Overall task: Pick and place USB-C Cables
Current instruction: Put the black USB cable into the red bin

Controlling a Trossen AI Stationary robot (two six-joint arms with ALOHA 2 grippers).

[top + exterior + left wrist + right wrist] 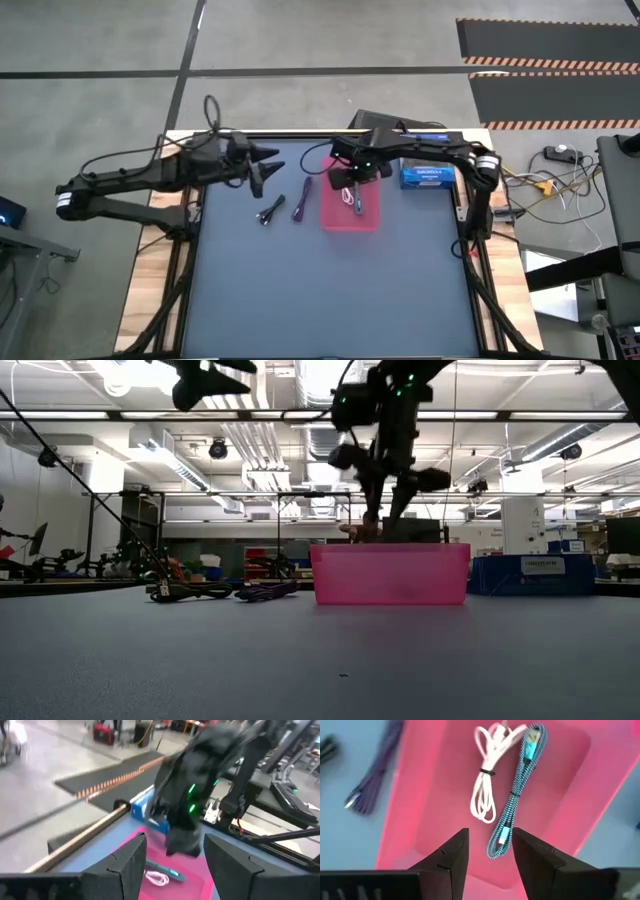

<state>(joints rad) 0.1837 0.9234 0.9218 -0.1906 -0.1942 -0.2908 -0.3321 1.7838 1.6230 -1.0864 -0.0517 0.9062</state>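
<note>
The pink tray [350, 215] sits on the dark mat, and the white cable [485, 780] and the teal cable [517, 790] lie side by side on its floor. The purple cable [302, 201] and the black cable [270, 211] lie on the mat to the tray's left. My right gripper [490, 847] hovers open above the tray [390, 573], holding nothing. The teal cable's lower end shows between its fingers, lying on the tray floor. My left gripper [265, 168] is open and raised above the mat's far left part, pointing toward the tray.
A blue box [428, 176] stands on the mat right of the tray, and a black device [385, 122] lies at the table's far edge. Wooden strips border the mat on both sides. The mat's near half [330, 290] is bare.
</note>
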